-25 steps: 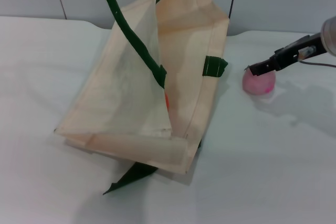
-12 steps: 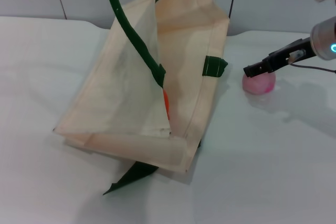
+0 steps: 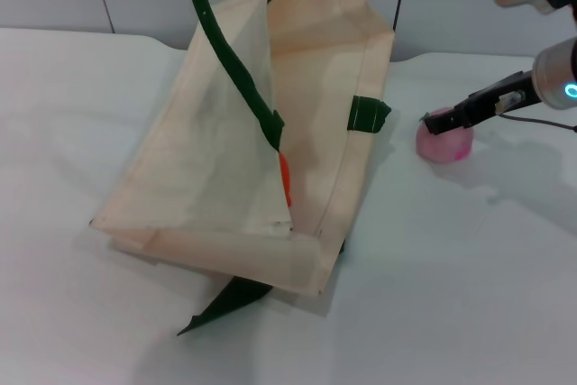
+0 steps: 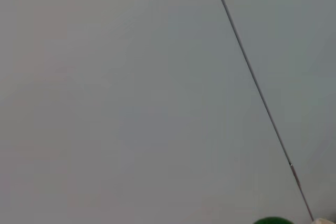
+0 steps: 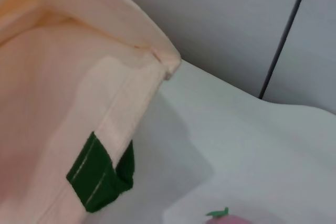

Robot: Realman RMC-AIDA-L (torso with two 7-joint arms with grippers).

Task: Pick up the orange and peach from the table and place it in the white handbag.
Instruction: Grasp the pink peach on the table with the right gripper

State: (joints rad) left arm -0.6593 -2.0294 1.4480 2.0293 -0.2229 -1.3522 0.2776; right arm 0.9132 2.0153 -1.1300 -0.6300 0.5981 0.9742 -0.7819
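Closing in on peach, right tool over it
white handbag well left of right tool, mouth held up by handles, orange inside. peach directly under tool tip; finger gap can't tell. Looks light, smooth, rolls: grip across its middle.

I'm seeing the bag showing cream, plain and unpatterned, with dark green handles and a dark green side tab carrying faint pale stitch lines. Inside the bag, a sliver of orange is glowing bright orange-red. Beside the bag, the peach is showing pale pink with a deeper pink blush and a tiny green leaf. The right gripper over it is looking black. The table is reading plain white.
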